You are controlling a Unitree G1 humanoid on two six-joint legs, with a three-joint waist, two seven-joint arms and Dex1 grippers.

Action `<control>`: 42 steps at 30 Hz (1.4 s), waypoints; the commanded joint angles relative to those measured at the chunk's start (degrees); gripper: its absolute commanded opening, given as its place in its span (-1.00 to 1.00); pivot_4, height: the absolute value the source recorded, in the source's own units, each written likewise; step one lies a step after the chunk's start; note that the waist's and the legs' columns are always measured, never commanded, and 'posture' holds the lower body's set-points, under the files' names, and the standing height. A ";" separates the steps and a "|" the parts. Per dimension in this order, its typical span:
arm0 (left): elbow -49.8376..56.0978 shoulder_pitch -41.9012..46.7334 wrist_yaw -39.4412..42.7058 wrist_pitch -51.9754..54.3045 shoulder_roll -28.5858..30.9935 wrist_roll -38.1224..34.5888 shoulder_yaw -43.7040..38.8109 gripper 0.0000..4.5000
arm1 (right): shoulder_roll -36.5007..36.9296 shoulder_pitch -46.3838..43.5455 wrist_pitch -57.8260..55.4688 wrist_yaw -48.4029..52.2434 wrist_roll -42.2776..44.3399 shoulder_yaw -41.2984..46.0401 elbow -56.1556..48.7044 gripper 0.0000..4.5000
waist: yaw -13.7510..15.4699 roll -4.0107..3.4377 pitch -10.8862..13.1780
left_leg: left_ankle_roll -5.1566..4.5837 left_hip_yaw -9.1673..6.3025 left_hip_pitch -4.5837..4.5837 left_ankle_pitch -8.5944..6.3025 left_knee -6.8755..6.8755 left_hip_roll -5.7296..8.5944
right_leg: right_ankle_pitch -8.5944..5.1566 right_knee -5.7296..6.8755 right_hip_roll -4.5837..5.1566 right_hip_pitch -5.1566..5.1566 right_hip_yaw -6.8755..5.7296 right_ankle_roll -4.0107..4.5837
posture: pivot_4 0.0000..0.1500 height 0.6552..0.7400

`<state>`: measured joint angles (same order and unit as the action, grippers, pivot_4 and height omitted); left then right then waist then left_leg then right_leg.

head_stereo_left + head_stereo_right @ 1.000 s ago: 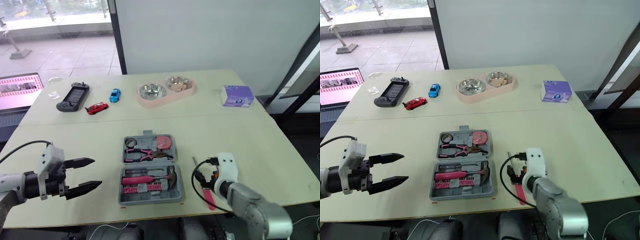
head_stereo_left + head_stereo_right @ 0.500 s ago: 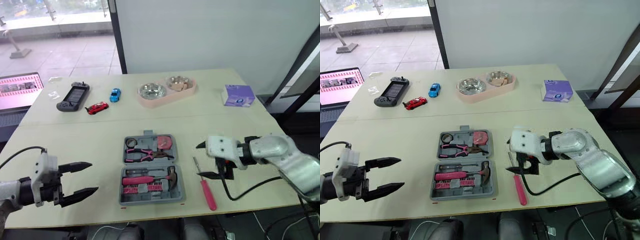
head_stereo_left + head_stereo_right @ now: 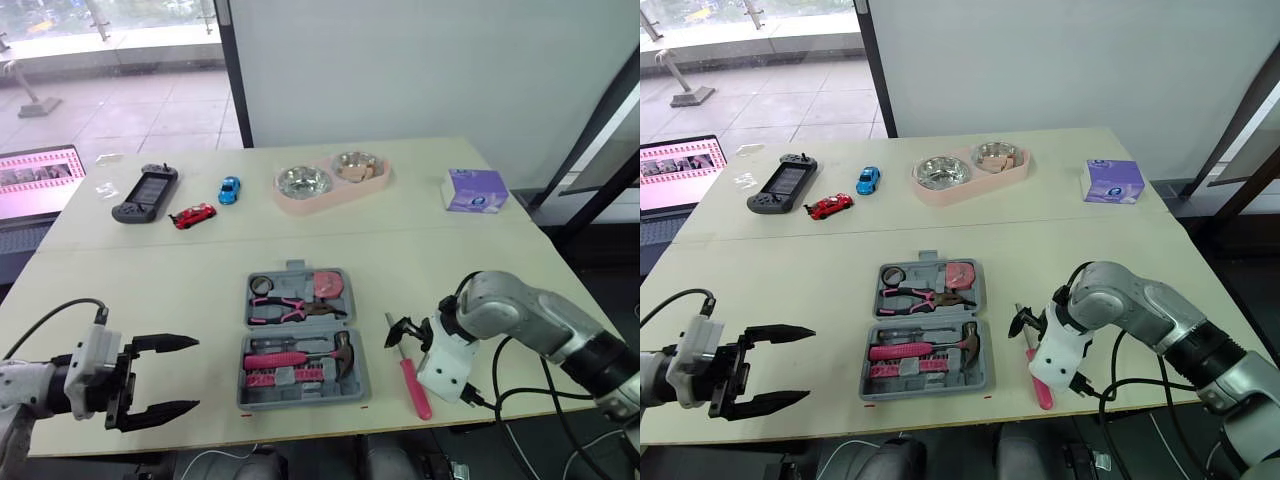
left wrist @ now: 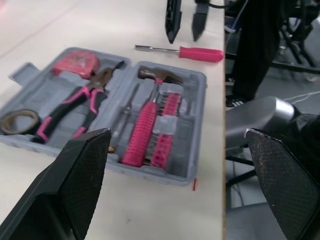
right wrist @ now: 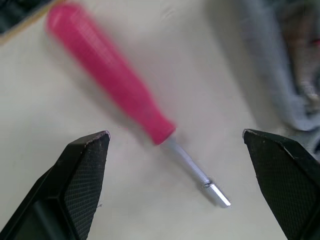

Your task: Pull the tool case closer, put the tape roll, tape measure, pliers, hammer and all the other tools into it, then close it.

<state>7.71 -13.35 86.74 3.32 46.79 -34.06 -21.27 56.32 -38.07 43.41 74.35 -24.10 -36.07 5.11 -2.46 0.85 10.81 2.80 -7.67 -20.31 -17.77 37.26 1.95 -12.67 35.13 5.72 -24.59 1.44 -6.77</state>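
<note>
Centrally, the grey tool case point(image 3: 302, 335) lies open near the table's point(image 3: 480, 260) front edge, with the tape roll point(image 3: 262, 285), tape measure point(image 3: 326, 284) and pliers point(image 3: 285, 307) in its far half and the hammer point(image 3: 300, 357) in its near half. The pink screwdriver point(image 3: 410, 368) lies on the table just to the right of the case, handle toward the front edge. The head views put the right gripper point(image 3: 403, 333) over the screwdriver's metal shaft. The right wrist view adds that its fingers are spread wide with the screwdriver lying between them, touching neither, and the case's corner point(image 5: 280, 65) close by. The left wrist view looks across the case to the screwdriver and the right gripper's two fingertips point(image 4: 173, 20) above it. The left gripper point(image 3: 195, 374) hangs to the left of the case, apart from it, fingers spread and empty. Bare tabletop lies on both sides of the case and beyond it; the case's near side sits close to the table's front edge.
</note>
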 commanded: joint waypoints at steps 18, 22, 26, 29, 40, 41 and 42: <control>3.14 0.75 -2.72 1.94 0.59 -1.31 -0.13 1.00 | -7.76 -1.23 10.09 -2.03 -14.98 -6.23 5.05 0.45 | -0.13 0.55 -0.34 | 0.01 -0.03 0.24 0.01 -0.02 -0.02 | 0.01 0.06 -0.05 0.16 0.01 0.04 | 1.00 0.91; 2.96 0.85 -2.93 2.05 0.51 -1.06 -0.05 1.00 | -9.61 -1.92 11.14 -3.77 -17.01 -6.03 7.16 -0.38 | -0.43 1.01 -0.61 | 0.01 0.01 0.48 0.01 -0.09 -0.20 | -0.01 0.06 -0.21 0.34 0.02 0.23 | 1.00 0.91; 2.74 1.08 -3.09 2.16 0.57 -1.02 0.03 1.00 | -10.46 -2.06 9.91 -4.47 -16.35 -4.45 7.80 -0.82 | -1.16 1.17 -0.67 | -0.01 0.03 0.92 -0.02 -0.17 -0.62 | 0.01 0.04 -0.65 0.74 0.02 0.54 | 1.00 0.91; 2.17 1.37 -3.13 2.03 0.59 -0.77 0.14 1.00 | -9.50 -1.98 4.99 -2.12 -11.32 -1.50 6.43 -0.82 | -1.62 1.19 -0.69 | -0.01 0.02 0.97 -0.02 -0.17 -0.82 | 0.09 0.06 -0.88 0.72 0.03 0.71 | 1.00 0.91; 0.69 2.05 -3.34 1.30 -0.47 -0.51 0.90 1.00 | -1.91 3.32 -89.34 17.26 25.91 14.74 -22.98 -0.82 | 0.29 -0.04 0.06 | -0.03 -0.01 0.57 -0.03 -0.15 -0.87 | 0.13 0.07 -0.95 0.26 0.05 0.79 | 1.00 0.91; 0.74 1.90 -3.36 1.12 -0.70 -0.46 1.02 1.00 | -2.30 3.32 -103.09 15.46 27.98 15.65 -24.55 -0.82 | 0.32 -0.04 0.06 | -0.03 0.00 0.57 -0.03 -0.15 -0.87 | 0.13 0.07 -0.95 0.26 0.05 0.79 | 1.00 0.91; 0.76 1.79 -3.36 0.98 -0.85 -0.41 1.05 1.00 | -2.60 3.13 -112.81 13.68 29.84 16.21 -25.95 -0.82 | 0.41 -0.04 0.06 | -0.03 0.00 0.54 -0.03 -0.14 -0.87 | 0.12 0.05 -0.94 0.25 0.05 0.79 | 1.00 0.91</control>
<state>7.80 -11.19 83.45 5.24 45.98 -34.29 -20.40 53.77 -34.57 -53.16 89.93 2.16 -22.06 -17.84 -2.06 0.81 10.87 2.77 -7.67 -19.84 -17.81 37.16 1.09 -12.55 35.18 4.79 -24.41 1.49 -5.97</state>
